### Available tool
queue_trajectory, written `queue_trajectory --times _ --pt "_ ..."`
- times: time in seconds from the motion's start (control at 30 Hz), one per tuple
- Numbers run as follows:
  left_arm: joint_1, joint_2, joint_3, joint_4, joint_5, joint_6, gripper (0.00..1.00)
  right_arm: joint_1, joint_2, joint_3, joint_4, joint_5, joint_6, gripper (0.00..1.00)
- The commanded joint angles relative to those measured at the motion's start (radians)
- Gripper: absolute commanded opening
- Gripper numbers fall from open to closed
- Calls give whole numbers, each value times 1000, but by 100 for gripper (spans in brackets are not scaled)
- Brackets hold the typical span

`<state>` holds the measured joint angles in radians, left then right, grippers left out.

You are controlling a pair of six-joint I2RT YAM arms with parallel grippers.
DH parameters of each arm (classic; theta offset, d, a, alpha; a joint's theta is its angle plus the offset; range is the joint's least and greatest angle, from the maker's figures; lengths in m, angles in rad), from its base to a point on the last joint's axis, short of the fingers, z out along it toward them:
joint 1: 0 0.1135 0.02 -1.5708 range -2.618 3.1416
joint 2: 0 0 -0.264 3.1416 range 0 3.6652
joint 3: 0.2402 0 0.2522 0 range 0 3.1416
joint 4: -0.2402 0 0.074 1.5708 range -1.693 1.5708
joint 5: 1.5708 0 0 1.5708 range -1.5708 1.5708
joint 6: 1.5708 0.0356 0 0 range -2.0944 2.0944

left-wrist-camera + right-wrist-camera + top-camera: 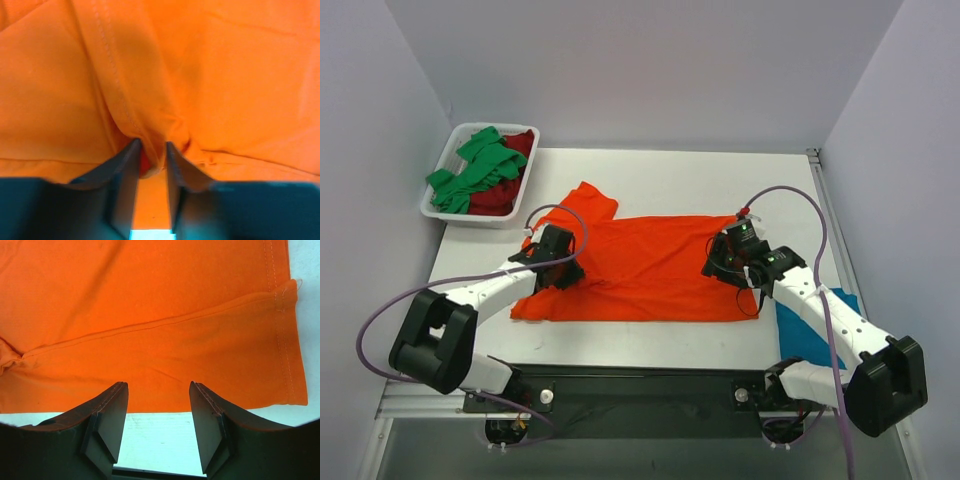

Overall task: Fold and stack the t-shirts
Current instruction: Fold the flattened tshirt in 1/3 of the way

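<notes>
At the table's point(670, 180) 10 o'clock corner, a white rectangular plastic tray point(470, 219) holds a crumpled green cloth t-shirt point(475, 170) lying over a dark red cloth t-shirt point(500, 195). A bright orange cloth t-shirt point(650, 270) lies spread flat across the centre. At its 9 o'clock side the left gripper point(151, 147) is closing on a raised fold of orange cloth. At the shirt's 3 o'clock edge the right gripper point(157, 385) is released, jaws apart at the hem. A teal blue cloth t-shirt point(805, 335) lies at 4 o'clock, partly under the right arm.
</notes>
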<state>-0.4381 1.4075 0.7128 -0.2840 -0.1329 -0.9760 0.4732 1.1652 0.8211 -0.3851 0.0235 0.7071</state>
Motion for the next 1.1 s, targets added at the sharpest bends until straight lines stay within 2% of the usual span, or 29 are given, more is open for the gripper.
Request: queue_trajectory --times 0.0,0.03,0.07,0.27,0.77,0.87,1.03,1.07 --pt "-5 25 79 65 12 3 33 7 -21 10 -6 41 6 52" --pt "-7 39 85 68 13 6 28 7 -22 9 -5 42 5 52" --pt "-8 45 94 69 15 8 19 8 -25 9 -6 44 5 52" --pt "-17 108 174 71 27 30 2 7 -35 9 -6 53 0 52" --pt "-65 353 422 43 70 114 0 4 -18 13 -9 67 -17 52" --pt "-82 396 461 32 82 135 8 4 -16 13 -8 70 -21 52" --pt "-91 423 476 39 93 160 43 4 -10 18 -9 69 -27 52" --pt "-91 418 476 39 93 163 45 4 -7 18 -8 69 -29 52"
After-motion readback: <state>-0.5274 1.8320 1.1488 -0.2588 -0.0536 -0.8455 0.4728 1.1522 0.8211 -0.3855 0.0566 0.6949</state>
